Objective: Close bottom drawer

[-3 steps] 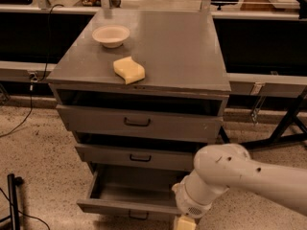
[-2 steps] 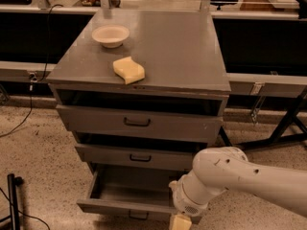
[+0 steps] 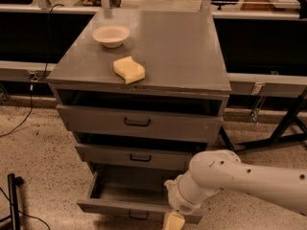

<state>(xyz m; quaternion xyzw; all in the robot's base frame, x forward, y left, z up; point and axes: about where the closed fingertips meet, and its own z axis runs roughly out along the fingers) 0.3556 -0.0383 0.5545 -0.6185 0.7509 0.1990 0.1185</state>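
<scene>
Camera view: claw (image 3: 173, 221) at open bottom drawer (image 3: 120, 206) front; bowl (image 3: 111, 35), sponge (image 3: 128, 70) atop cabinet (image 3: 182, 51).

The arm (image 3: 259, 183) is a thick, smooth tube in glossy off-white. It swells into a rounded, bulbous joint (image 3: 213, 169), and a few small dark dots, like recessed screw holes, run in a line along the shell. Past the joint the casing narrows to a shorter white wrist (image 3: 184, 198), ringed with shallow grooves where the segments meet, with a small white nub on its upper side. The gripper (image 3: 173, 221) sits at the wrist's end, down low just in front of the bottom drawer (image 3: 110, 207) and its front panel. What shows of it is a pale cream-yellow, blocky piece, duller than the shell.
</scene>
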